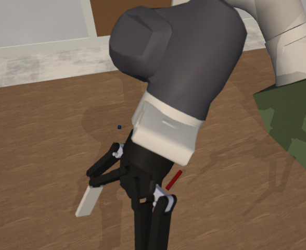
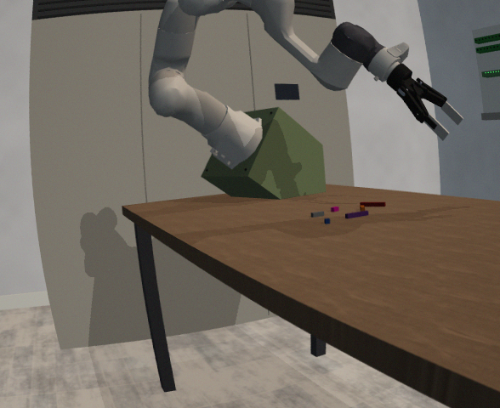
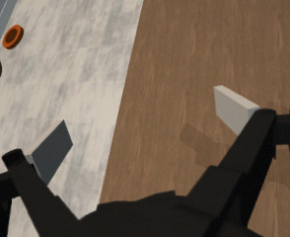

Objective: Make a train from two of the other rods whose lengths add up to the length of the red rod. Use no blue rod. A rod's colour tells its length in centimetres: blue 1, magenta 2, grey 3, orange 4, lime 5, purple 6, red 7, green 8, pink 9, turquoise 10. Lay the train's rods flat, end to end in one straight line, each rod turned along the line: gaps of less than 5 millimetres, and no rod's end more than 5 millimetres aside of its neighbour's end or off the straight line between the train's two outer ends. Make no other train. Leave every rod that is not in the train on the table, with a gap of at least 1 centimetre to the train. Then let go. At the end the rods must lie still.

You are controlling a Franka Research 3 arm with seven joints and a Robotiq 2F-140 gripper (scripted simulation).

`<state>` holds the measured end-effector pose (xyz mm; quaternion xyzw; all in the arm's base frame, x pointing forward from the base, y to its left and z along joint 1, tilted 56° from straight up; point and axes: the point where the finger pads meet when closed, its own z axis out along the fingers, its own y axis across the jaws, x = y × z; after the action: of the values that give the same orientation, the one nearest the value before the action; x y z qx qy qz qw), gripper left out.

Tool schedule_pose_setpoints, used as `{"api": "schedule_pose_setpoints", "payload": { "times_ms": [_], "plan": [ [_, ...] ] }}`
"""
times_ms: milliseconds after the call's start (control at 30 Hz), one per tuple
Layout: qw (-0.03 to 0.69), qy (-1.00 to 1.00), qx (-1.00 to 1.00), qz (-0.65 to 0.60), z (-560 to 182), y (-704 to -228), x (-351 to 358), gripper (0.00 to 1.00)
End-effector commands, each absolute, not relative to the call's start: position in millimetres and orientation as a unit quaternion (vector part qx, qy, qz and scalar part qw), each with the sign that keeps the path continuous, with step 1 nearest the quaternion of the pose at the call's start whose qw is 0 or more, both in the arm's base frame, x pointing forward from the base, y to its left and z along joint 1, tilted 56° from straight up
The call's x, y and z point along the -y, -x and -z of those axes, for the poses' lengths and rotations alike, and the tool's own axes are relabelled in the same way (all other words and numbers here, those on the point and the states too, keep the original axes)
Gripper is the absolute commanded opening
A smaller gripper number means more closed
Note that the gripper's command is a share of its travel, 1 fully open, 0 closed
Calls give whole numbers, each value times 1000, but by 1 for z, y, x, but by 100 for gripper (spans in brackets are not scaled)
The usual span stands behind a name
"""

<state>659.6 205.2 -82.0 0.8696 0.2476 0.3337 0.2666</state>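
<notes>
My gripper (image 2: 447, 121) is open and empty, high above the table at the right, well above the rods. It also shows in the top view (image 1: 115, 204) and in the wrist view (image 3: 140, 133). In the exterior view the rods lie in a small group on the table: a red rod (image 2: 372, 204), an orange rod (image 2: 361, 206) seen end on, a purple rod (image 2: 356, 214), a magenta rod (image 2: 334, 209), a grey rod (image 2: 317, 214) and a blue rod (image 2: 326, 221). The top view shows only the red rod (image 1: 174, 179) and the blue rod (image 1: 119, 126); my arm hides the others.
The green robot base (image 2: 272, 155) stands at the back of the table. The wrist view shows the table's edge (image 3: 122, 99) with the floor beyond and an orange ring (image 3: 13, 36) on the floor.
</notes>
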Motion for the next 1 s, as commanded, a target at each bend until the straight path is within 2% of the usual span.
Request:
{"api": "schedule_pose_setpoints", "payload": {
  "times_ms": [0,333,367,967],
  "plan": [
    [271,-867,-256,-331,81,-659,-206,100],
    [271,-867,-256,-331,81,-659,-206,100],
    [296,-856,-286,-312,77,-658,-195,100],
    [296,-856,-286,-312,77,-658,-195,100]
  ]
}}
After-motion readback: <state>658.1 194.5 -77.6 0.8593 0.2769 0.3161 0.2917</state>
